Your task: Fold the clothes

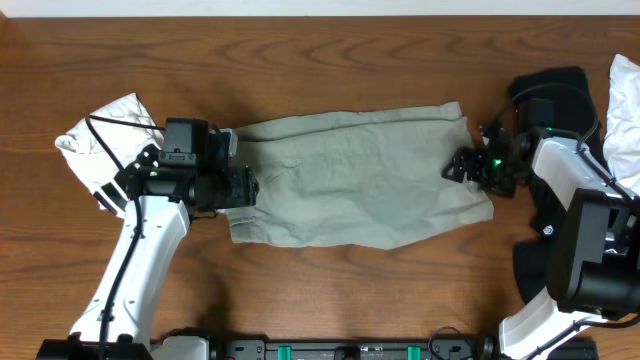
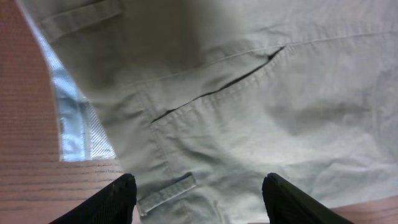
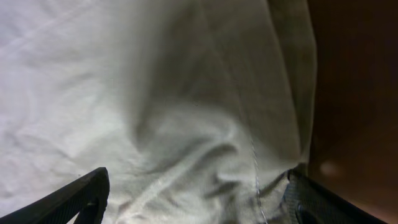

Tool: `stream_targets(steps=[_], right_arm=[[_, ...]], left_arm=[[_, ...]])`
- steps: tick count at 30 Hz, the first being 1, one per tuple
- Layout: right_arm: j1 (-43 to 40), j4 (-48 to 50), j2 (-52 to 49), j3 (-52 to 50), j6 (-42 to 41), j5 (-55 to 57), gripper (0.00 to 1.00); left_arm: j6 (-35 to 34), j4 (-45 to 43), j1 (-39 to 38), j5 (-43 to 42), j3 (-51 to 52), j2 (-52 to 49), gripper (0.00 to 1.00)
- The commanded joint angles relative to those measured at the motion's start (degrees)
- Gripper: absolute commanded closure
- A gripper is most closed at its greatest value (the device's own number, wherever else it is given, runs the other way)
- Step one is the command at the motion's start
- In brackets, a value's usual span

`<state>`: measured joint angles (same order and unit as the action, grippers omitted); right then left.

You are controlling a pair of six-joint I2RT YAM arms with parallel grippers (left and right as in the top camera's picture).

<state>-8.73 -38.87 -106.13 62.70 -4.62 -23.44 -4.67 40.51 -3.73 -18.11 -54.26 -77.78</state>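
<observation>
While both arms stand at its ends, item: khaki garment (image 1: 360,185), apparently shorts, already folded leg on leg and lying flat across the middle of the table (image 1: 320,50).
Detail: a pocket slit (image 2: 217,87) and a belt loop (image 2: 166,190) show in the left wrist view, so the waist end probably lies toward the left arm.
Left gripper (image 1: 245,187): at the garment's left edge, fingers partly open over the cloth, nothing pinched.
Right gripper (image 1: 462,167): at the garment's right edge, fingers wide, a rumple of cloth lying between them but not clamped.
Step in hand: judged to be taking hold of the ends for a further fold.
Method: lower each claw until one finger slides under the hem, pinch all layers at once, lift both ends evenly, keep the cloth taut so no crease is trapped, and lay edge on edge.
Risk: catching only the top layer.
Count, garments being folded: one.
Count, other cloths: three, being a white cloth at left (image 1: 105,125), a black cloth (image 1: 560,85) and a white cloth at far right (image 1: 625,100).
Count, arms: two.
</observation>
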Motion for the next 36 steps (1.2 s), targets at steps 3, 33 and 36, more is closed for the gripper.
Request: stream_targets(steps=[3,33,36], right_arm=[[2.12,4.70,-0.87,-3.65,0.37,-6.78,0.11],[1.57,18.10,-4.11,0.02,-2.99,6.45,0.12],[2.93,18.12,-6.95,0.02,-2.99,2.34,0.12]], left_arm=[[-0.55,0.24,0.39,-0.76,-0.37,-0.13,0.32],[-0.55,0.85,0.39,-0.74,-0.37,-0.13,0.33],[-0.55,0.85,0.39,-0.74,-0.37,-0.13,0.33]])
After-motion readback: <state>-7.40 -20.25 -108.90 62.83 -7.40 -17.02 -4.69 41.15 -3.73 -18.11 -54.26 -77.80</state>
